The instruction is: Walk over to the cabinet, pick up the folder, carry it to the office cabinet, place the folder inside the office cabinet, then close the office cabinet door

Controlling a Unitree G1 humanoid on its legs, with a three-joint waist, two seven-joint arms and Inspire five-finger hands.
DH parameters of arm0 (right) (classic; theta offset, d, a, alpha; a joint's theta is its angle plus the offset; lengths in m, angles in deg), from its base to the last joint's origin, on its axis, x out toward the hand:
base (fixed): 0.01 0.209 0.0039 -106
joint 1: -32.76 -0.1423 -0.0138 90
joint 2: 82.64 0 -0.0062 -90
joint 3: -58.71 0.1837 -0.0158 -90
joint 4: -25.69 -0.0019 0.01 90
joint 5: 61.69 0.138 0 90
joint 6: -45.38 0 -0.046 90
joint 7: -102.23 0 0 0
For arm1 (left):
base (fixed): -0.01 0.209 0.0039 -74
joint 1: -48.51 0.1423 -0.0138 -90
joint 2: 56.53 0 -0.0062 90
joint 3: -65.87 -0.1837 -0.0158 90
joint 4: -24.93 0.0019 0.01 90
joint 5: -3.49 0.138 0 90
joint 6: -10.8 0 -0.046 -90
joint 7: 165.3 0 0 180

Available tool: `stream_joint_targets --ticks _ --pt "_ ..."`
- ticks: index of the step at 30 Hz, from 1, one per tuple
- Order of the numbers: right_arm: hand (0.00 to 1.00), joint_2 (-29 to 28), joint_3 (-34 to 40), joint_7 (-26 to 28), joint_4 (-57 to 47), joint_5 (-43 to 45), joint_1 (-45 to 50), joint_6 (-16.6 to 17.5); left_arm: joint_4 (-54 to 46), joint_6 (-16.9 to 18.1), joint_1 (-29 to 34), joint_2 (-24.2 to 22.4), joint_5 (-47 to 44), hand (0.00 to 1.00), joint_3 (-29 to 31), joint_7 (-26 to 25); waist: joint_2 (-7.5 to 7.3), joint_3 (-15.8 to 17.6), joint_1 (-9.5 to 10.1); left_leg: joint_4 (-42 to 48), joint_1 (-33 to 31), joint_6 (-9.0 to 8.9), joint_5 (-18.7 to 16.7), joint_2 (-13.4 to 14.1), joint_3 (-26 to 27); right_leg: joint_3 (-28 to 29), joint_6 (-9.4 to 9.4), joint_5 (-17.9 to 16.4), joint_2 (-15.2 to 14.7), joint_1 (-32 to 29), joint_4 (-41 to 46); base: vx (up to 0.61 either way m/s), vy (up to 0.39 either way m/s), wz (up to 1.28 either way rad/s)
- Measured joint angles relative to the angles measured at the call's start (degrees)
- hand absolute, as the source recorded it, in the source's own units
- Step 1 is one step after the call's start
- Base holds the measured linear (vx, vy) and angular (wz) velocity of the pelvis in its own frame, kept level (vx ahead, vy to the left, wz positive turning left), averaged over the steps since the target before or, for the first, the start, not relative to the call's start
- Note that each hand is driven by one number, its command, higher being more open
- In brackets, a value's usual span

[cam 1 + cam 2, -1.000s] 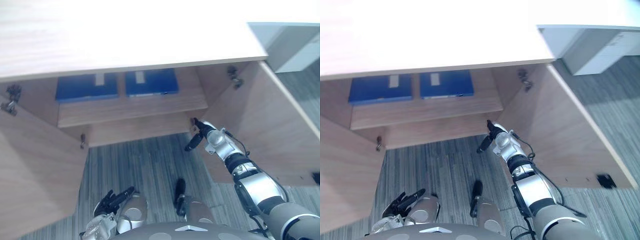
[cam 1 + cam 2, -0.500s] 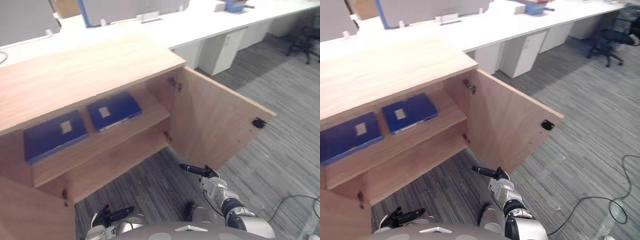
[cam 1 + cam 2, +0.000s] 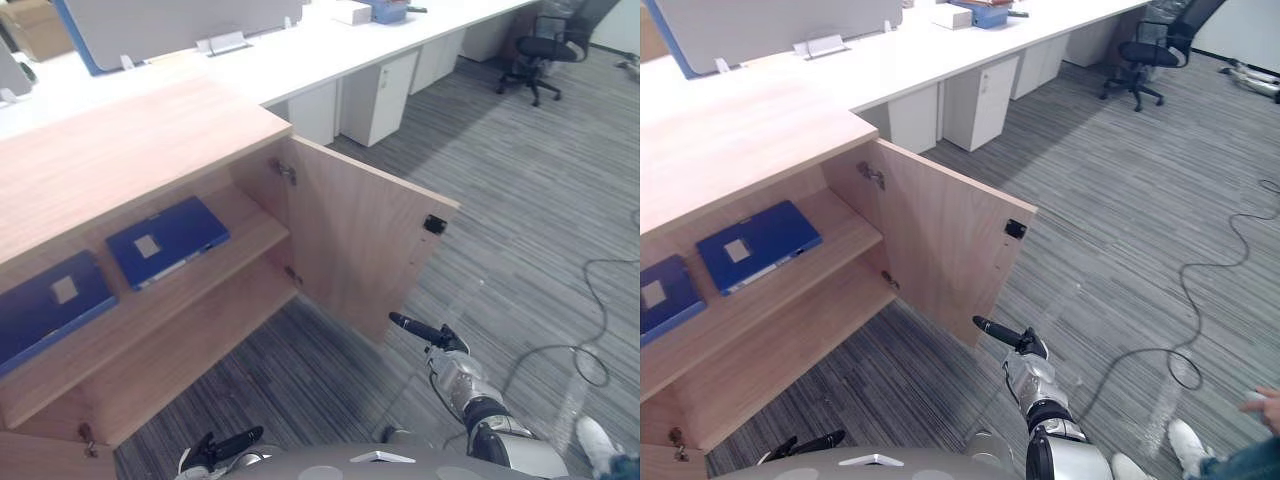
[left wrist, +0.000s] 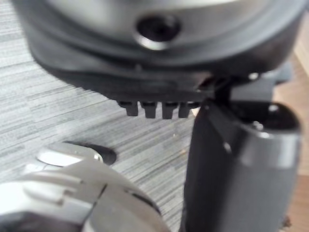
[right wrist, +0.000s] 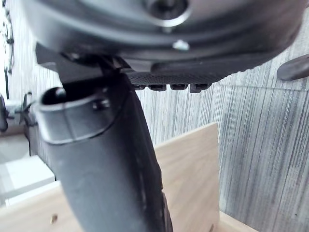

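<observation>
Both eye views look down from the head on one office cabinet (image 3: 130,150) and floor (image 3: 520,200), while the wrist views sit close behind the left hand (image 4: 154,53) and right hand (image 5: 159,29).

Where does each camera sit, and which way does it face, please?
Left eye view: head, looking down at the cabinet's open door, a blue folder; right robot hand, left robot hand below.
Right eye view: beside it, sharing that scene.
Left wrist view: left wrist, facing the floor past that robot hand.
Right wrist view: right wrist, facing a wooden panel past that robot hand.
</observation>
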Motion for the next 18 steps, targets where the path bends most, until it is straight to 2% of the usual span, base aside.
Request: stream_joint_targets --ticks 5,9,13,15,18 --pt "1.0 0.0 2.4 -2.8 -4.3 -0.1 -0.1 0.0 -1.6 -0.1 0.2 0.3 0.0 1.0 -1.3 -1.0 -0.65 -1.0 0.03 -0.1 -3.0 -0.35 -0.2 0.2 -3.8 -0.2 -0.52 2.6 2.2 0.5 -6.5 -0.01 -0.008 0.01" --pt "1.0 1.2 3.2 -5.2 -9.6 -0.6 -0.8 0.2 -2.1 -0.1 0.3 0.6 0.0 1.0 -3.1 -1.5 0.24 -1.4 0.03 -0.5 -3.9 0.06 0.2 0.7 -5.2 -0.9 -0.34 3.2 2.9 0.4 -7.7 0.1 0.0 0.09" --pt "1.0 3.0 0.7 -4.9 -11.3 -2.7 -3.0 1.1 -2.1 -0.1 0.2 0.7 0.1 1.0 -3.5 -1.9 0.59 -1.7 -0.19 -1.1 -3.6 0.08 0.2 0.4 -6.5 -0.4 -0.68 3.5 2.9 0.6 -7.9 0.11 0.039 0.01" --pt "1.0 4.9 -1.5 -4.0 -11.5 -2.5 -4.6 1.7 -2.2 -0.1 0.3 0.7 0.1 1.0 -3.6 -1.9 0.6 -1.7 -0.23 -1.1 -3.1 0.09 0.2 0.1 -7.9 -0.4 -1.65 4.3 2.6 1.5 -8.3 0.09 0.068 0.1" --pt "1.0 6.6 -3.6 -2.1 -11.5 0.0 -7.3 3.5 -2.2 0.1 0.3 0.8 0.1 1.0 -3.7 -1.6 0.52 -1.8 -0.1 -1.1 -2.9 0.31 0.0 -0.5 -8.6 -0.5 -1.82 5.0 2.1 2.3 -9.0 0.04 0.061 0.13"
